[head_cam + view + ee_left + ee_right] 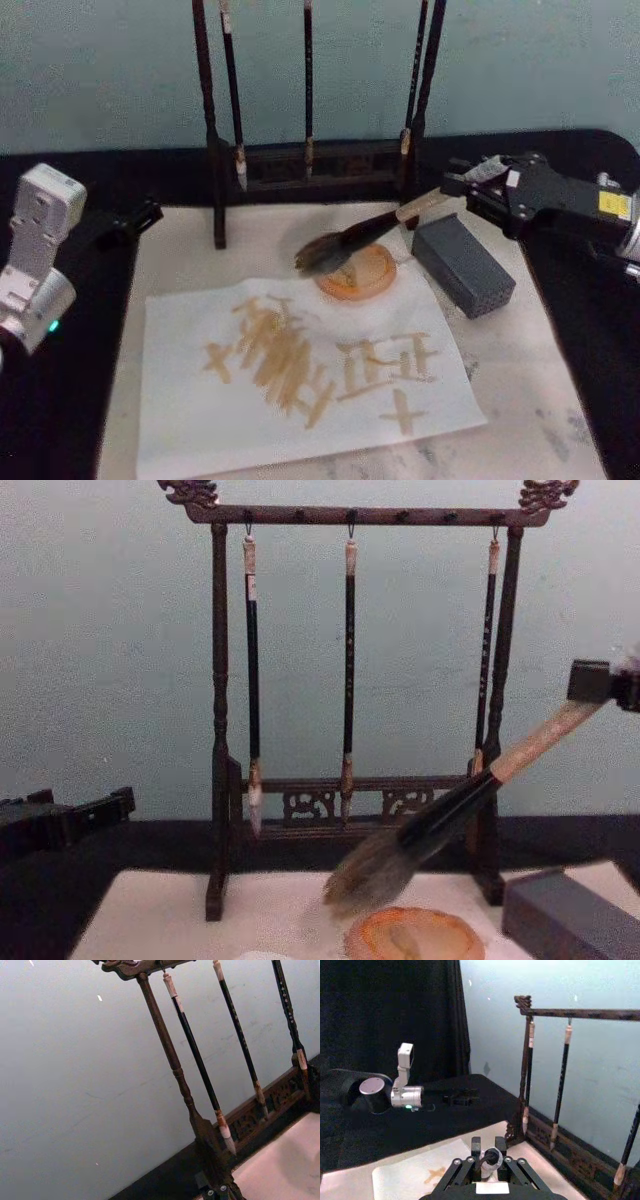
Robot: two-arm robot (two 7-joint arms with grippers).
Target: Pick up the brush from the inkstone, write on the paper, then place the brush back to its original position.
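One arm works: the right gripper (pixel 455 186), at the far right, has its jaws clamped on the pale end of the brush (pixel 360 238). Held slanting down to the left, the brush has its bristle head at the far-left rim of the inkstone (pixel 378 288); whether they touch I cannot tell. The tilt probably suits laying it back across the dish, since the paper (pixel 300 410), nearer the robot, already carries tan strokes. The left gripper (pixel 125 222) sits parked at the left, off the paper.

Black right pincer (pixel 458 186), yellow-labelled wrist (pixel 612 205); white-silver left arm (pixel 35 255), green light (pixel 52 326).
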